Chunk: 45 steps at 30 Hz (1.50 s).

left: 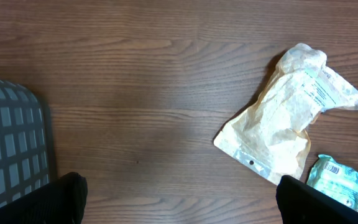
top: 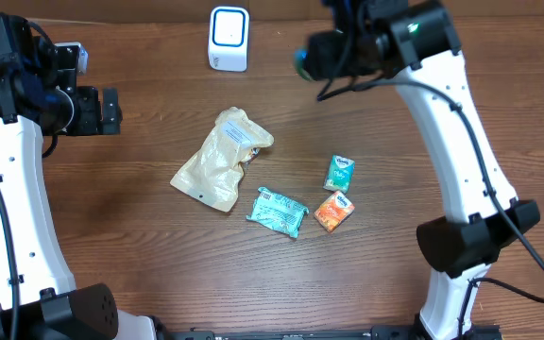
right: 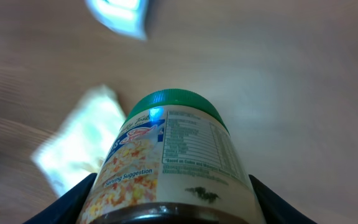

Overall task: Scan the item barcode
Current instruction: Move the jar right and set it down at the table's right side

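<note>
My right gripper is shut on a jar with a green lid and a printed label, one dark finger on each side of it. From overhead the jar's green lid pokes out left of the right gripper, held above the table a little to the right of the white scanner. The scanner shows blurred at the top of the right wrist view. My left gripper hangs open at the far left, with only bare wood between its fingers.
A crumpled beige pouch lies mid-table, with a teal packet, an orange packet and a small teal box to its right. A grey mesh basket stands at the left edge.
</note>
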Each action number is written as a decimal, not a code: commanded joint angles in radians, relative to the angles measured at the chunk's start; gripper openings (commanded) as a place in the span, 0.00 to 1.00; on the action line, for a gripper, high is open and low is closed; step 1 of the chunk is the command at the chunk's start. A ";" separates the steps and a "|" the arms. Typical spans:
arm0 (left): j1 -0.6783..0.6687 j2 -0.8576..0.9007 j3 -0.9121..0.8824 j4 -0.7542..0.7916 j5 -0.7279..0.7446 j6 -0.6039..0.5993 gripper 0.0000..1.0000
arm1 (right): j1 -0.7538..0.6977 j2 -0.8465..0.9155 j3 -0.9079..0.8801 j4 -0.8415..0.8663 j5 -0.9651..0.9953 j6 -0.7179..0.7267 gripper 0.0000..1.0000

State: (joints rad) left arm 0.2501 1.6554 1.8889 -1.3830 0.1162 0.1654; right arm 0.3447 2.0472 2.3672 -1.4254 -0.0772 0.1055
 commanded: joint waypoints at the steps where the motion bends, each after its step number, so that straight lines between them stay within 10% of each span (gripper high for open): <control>1: 0.004 0.007 -0.003 0.000 0.000 0.022 1.00 | -0.064 0.031 0.008 -0.087 0.114 0.007 0.39; 17: 0.004 0.007 -0.003 0.000 0.000 0.022 1.00 | -0.365 0.218 0.007 -0.206 0.255 0.346 0.39; 37: 0.004 0.007 -0.003 0.000 0.000 0.022 1.00 | -0.420 0.279 -0.303 0.042 0.180 0.348 0.47; 45: 0.005 0.007 -0.003 0.000 0.000 0.022 1.00 | -0.450 0.277 -0.196 0.004 0.120 0.346 1.00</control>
State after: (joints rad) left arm 0.2501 1.6558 1.8889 -1.3834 0.1162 0.1658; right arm -0.0811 2.3325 2.0781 -1.4067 0.0845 0.4484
